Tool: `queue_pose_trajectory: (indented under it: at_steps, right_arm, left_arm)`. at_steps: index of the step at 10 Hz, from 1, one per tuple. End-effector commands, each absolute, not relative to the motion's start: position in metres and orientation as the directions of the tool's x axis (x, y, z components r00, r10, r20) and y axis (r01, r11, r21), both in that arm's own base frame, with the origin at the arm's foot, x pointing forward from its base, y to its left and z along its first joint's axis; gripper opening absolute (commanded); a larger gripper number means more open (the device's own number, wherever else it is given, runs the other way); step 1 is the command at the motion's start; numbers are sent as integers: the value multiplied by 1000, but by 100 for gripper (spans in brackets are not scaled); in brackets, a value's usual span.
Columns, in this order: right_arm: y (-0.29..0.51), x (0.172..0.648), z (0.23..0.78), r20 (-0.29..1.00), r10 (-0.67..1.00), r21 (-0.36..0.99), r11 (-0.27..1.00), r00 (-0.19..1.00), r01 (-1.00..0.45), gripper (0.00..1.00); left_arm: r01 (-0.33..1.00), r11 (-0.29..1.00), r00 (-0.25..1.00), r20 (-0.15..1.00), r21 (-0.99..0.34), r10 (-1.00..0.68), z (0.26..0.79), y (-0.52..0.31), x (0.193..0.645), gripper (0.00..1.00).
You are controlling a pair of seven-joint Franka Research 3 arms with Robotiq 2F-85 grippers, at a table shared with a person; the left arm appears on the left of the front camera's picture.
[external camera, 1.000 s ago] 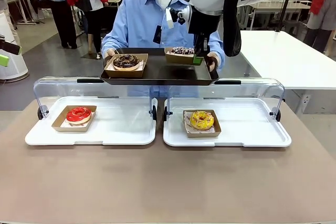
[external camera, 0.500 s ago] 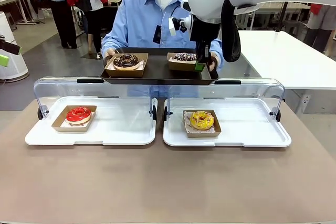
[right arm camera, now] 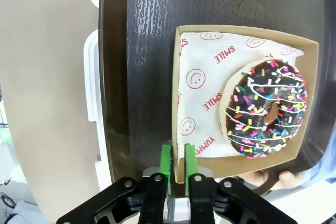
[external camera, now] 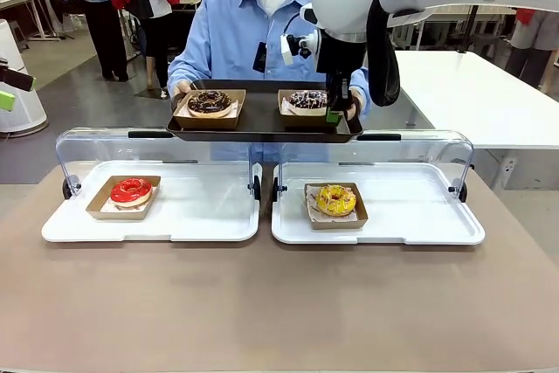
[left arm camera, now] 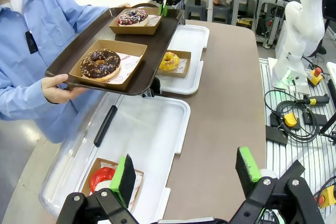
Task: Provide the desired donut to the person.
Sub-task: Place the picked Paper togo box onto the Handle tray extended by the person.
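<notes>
Sitting in a cardboard box (right arm camera: 241,103) on smiley-print paper, the sprinkled chocolate donut (right arm camera: 266,108) rests on the dark tray (external camera: 262,120) that the person (external camera: 262,24) holds up at the far side of the bench (external camera: 279,303); the right gripper (external camera: 332,115) has its jaws pressed onto the near wall of that box, pinching the cardboard edge between the green pads (right arm camera: 165,161); in the front view the arm hides part of the box and the person's hand on that side, of which only a fingertip shows at the tray's rim in the right wrist view; a second box with a plain chocolate-glazed donut (external camera: 209,101) sits on the tray's other half, well apart from the first; below the tray, two white trays with raised clear lids lie side by side on the bench, the left one (external camera: 148,216) carrying a red donut (external camera: 131,189), the right one (external camera: 384,216) a yellow donut (external camera: 335,199), each in its own box; the left gripper (left arm camera: 184,174) hangs above the bench edge with its jaws spread wide and nothing between them; its pad covers part of the red donut in the left wrist view.
</notes>
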State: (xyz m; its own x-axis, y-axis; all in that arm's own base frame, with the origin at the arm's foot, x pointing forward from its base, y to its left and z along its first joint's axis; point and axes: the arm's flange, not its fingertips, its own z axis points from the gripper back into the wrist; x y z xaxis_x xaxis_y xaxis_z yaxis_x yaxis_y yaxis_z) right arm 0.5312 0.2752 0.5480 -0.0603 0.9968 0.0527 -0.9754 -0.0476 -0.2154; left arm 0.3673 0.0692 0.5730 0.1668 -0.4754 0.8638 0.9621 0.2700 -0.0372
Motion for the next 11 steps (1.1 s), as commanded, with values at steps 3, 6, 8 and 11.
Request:
queue_pose_trajectory:
  at_steps: [3, 6, 8, 11]
  right_arm:
    - [278, 537, 554, 34, 997, -218, -67, -76, -974, 100]
    - [276, 537, 554, 38, 996, -217, -67, -77, -974, 100]
    - [276, 537, 556, 42, 996, -217, -66, -77, -974, 100]
    - [270, 530, 563, 40, 996, -205, -65, -75, -977, 100]
  left_arm:
    - [964, 263, 156, 872, -32, -465, 574, 70, 367, 100]
    - [964, 263, 156, 872, -32, -465, 574, 70, 367, 100]
    - [964, 263, 156, 872, -32, -465, 574, 70, 367, 100]
    - [964, 263, 156, 872, -32, -465, 574, 70, 367, 100]
